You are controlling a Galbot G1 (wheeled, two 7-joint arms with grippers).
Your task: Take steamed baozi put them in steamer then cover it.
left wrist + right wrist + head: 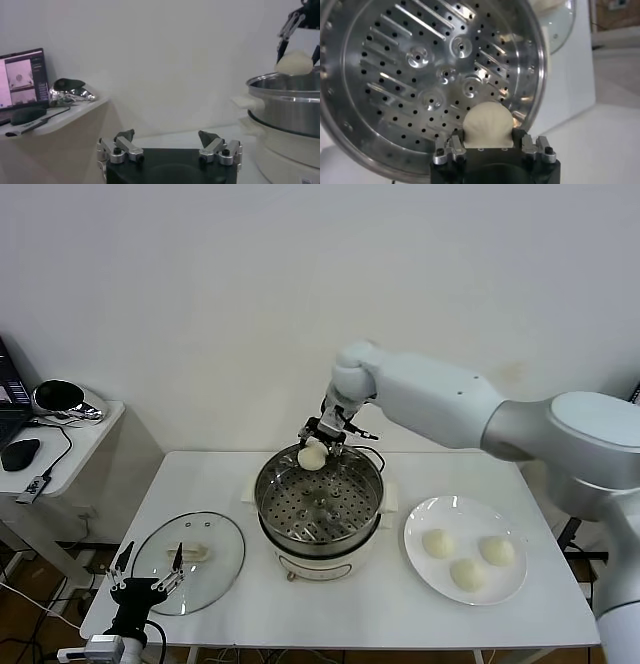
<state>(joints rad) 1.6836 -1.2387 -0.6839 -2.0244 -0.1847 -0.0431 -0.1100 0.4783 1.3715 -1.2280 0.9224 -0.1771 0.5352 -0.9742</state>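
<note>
The table (400,604) carries the steamer (318,509) at its middle, the cover (190,554) lying flat to its left and a plate (465,559) with three baozi (468,559) to its right. No writing can be read; a label on the steamer's base is too blurred. The right arm reaches in from the right, bent down over the far rim – its gripper (313,452) is clamped on a fourth baozi (488,125), seemingly just above the perforated tray (435,75). The left gripper (170,147) waits raised at the near left corner, fingers spread – beside the cover
</note>
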